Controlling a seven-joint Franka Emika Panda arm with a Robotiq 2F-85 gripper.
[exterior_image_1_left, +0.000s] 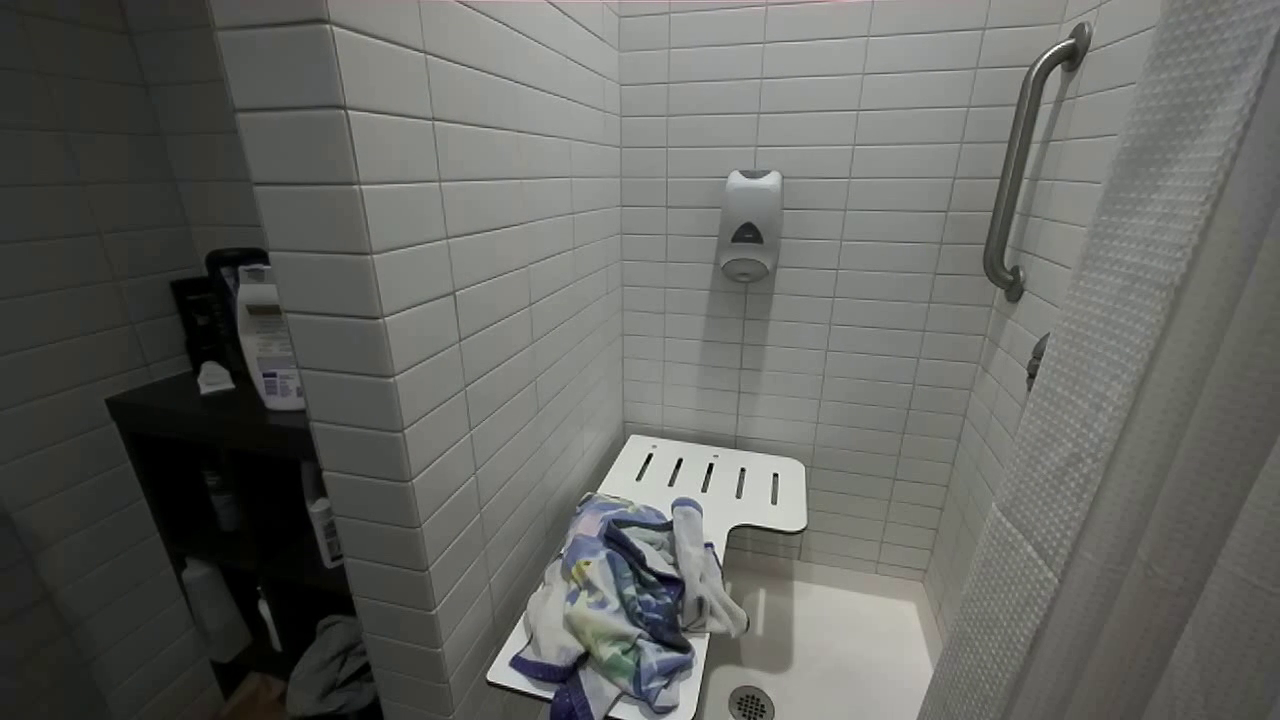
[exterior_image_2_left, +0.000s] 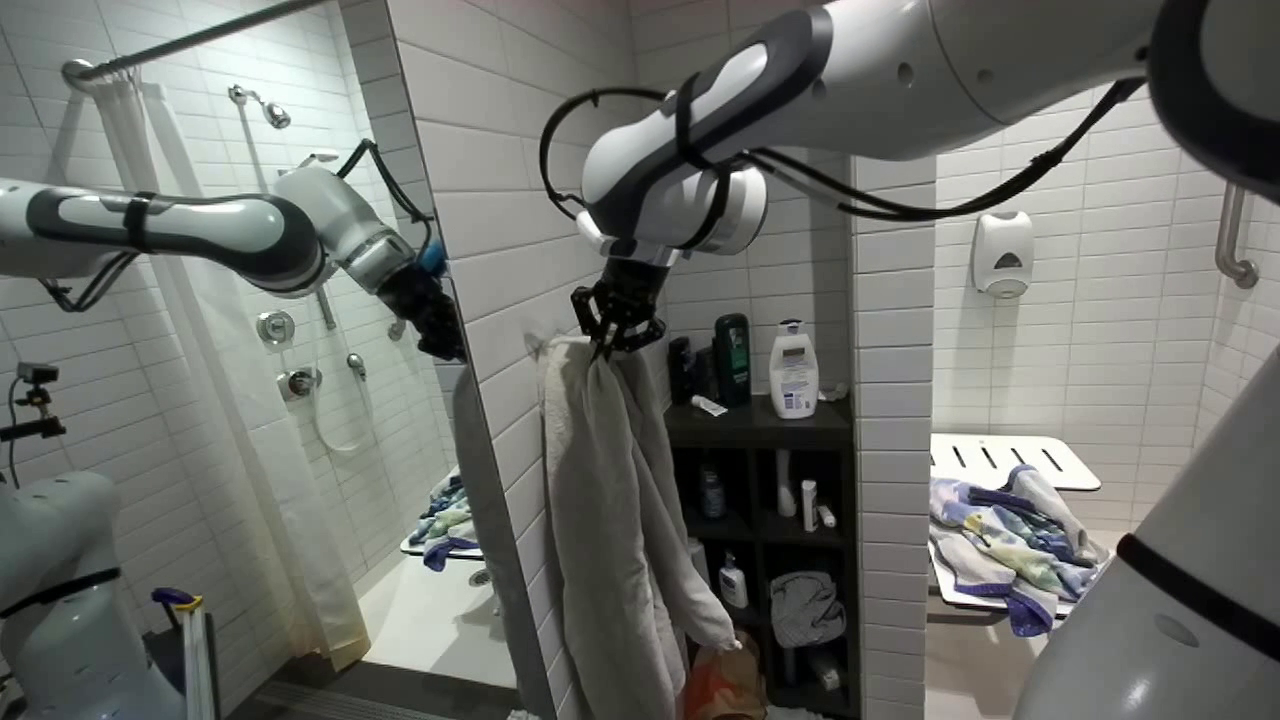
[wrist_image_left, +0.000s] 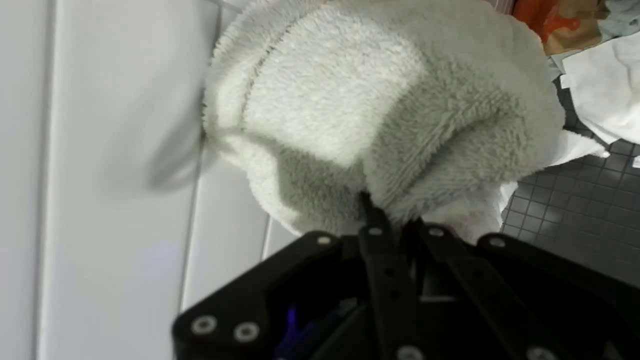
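The towel (exterior_image_2_left: 600, 520) hangs beside the tiled wall (exterior_image_2_left: 500, 230); its long axis runs nearly vertical, upper end at the gripper (exterior_image_2_left: 607, 350), lower end directed toward the floor (wrist_image_left: 595, 200) and cut off by the bottom of an exterior view; one flap slants outward from the wall, its tip near the orange-and-brown bag (exterior_image_2_left: 725, 680). The gripper points downward; its fingers stand close together, pinching a fold at the top of the towel; in the wrist view the tips sink into the pile.

Appearance: off-white to light grey, thick, fleecy; deep folds run lengthwise; a stitched line follows the rim on the wall side.

Clearances: the wall bounds one side, the towel hanging close along it; the mirror (exterior_image_2_left: 250, 420) ends just beside the towel; the dark shelf unit (exterior_image_2_left: 760, 428) stands behind, partly hidden by the towel; on its top, the green-labelled bottle (exterior_image_2_left: 733, 360) and white bottle (exterior_image_2_left: 795, 375) stand apart from the gripper; away from the wall, open room extends over the floor, where a white sheet (wrist_image_left: 610, 90) lies.
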